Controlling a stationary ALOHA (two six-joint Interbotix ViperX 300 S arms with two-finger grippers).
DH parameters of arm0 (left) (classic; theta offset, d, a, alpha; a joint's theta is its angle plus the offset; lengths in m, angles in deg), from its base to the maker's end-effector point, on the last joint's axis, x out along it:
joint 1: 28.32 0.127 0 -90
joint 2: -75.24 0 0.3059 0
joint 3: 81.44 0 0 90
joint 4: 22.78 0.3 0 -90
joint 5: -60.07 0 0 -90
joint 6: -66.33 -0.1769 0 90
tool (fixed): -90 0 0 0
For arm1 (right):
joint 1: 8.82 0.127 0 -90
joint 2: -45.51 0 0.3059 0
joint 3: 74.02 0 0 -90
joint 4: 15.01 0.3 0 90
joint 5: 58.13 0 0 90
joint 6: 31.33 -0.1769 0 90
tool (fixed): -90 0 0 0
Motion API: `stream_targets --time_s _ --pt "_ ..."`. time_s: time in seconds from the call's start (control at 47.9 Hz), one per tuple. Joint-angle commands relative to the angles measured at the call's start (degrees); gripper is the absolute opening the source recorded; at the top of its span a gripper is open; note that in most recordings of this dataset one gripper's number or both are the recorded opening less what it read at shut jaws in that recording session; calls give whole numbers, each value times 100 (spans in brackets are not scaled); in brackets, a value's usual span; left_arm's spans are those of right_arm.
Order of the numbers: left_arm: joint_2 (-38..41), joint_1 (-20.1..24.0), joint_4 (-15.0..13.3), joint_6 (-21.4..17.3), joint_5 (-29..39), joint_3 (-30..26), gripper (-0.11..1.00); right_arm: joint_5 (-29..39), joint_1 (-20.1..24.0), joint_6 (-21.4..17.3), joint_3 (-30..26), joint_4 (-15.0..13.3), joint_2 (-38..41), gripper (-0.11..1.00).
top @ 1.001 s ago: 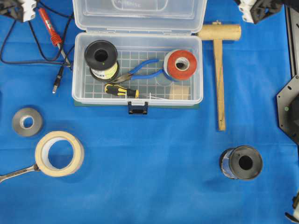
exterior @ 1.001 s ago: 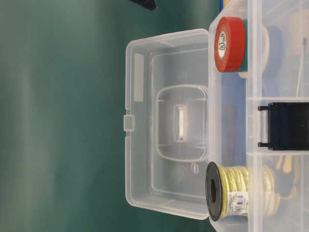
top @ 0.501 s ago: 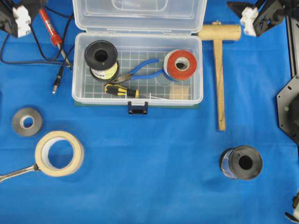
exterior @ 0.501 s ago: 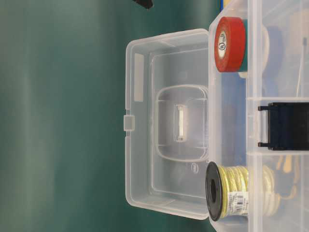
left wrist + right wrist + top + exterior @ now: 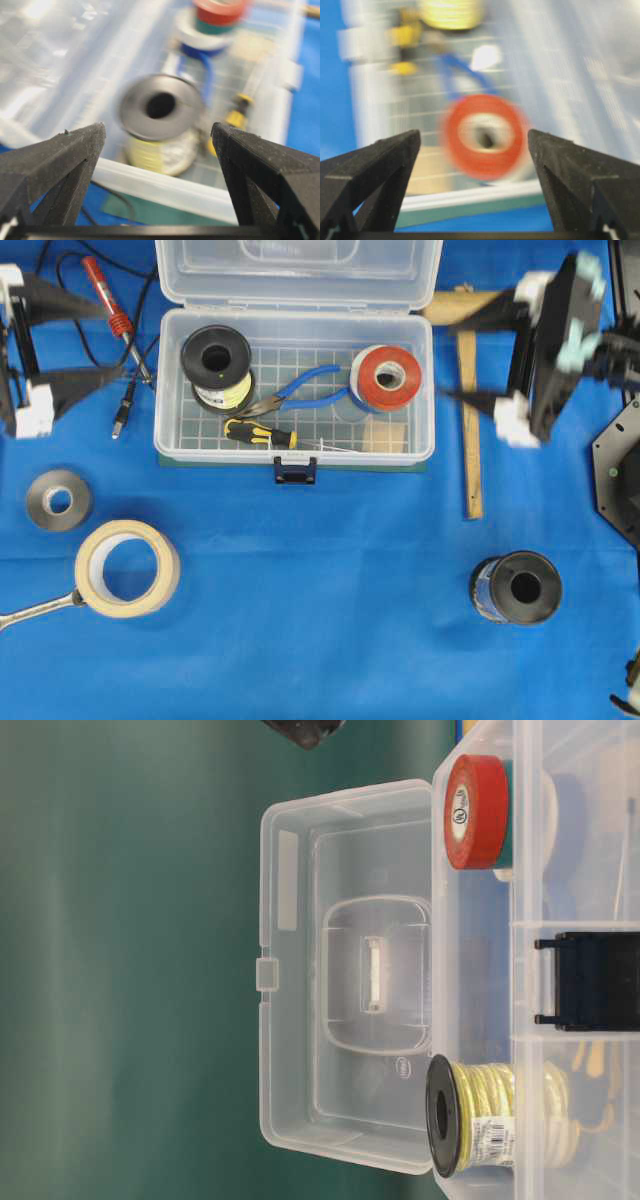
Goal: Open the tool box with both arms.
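Your tool box (image 5: 295, 390) sits open at the far middle of the blue cloth (image 5: 320, 590), its clear lid (image 5: 298, 272) laid back on the far side and the dark blue latch (image 5: 296, 472) hanging off the near wall. Inside lie a black spool of yellow wire (image 5: 217, 365) at the left, a red tape roll (image 5: 388, 378) at the right, blue-handled pliers (image 5: 300, 392) between them and a yellow-and-black screwdriver (image 5: 260, 434) toward the near wall.

Your left gripper (image 5: 95, 342) hangs just left of the box, fingers spread wide and holding nothing; its wrist view frames the wire spool between the two tips. Your right gripper (image 5: 462, 360) hangs just right of the box over the wooden mallet (image 5: 468, 400), fingers likewise parted and empty, aimed at the red tape. Neither gripper touches the box.

Near left, a grey tape roll (image 5: 58, 500) and a masking tape roll (image 5: 128, 568) rest on the cloth; a black spool (image 5: 516, 588) stands near right.
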Motion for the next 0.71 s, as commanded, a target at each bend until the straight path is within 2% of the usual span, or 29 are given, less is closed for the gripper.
stream_targets --time_s 0.0,0.125,0.292,0.689 --pt "18 -308 9 0 0 -53 90 -18 352 -9 -70 18 44 85" --pt "70 -562 9 -9 0 -53 90 -18 589 -9 -105 18 176 85" --pt "-53 -598 0 -44 132 -44 90 88 606 9 -70 0 88 85" --pt "-1274 -598 9 -35 686 316 90 527 606 9 580 0 -1521 85"
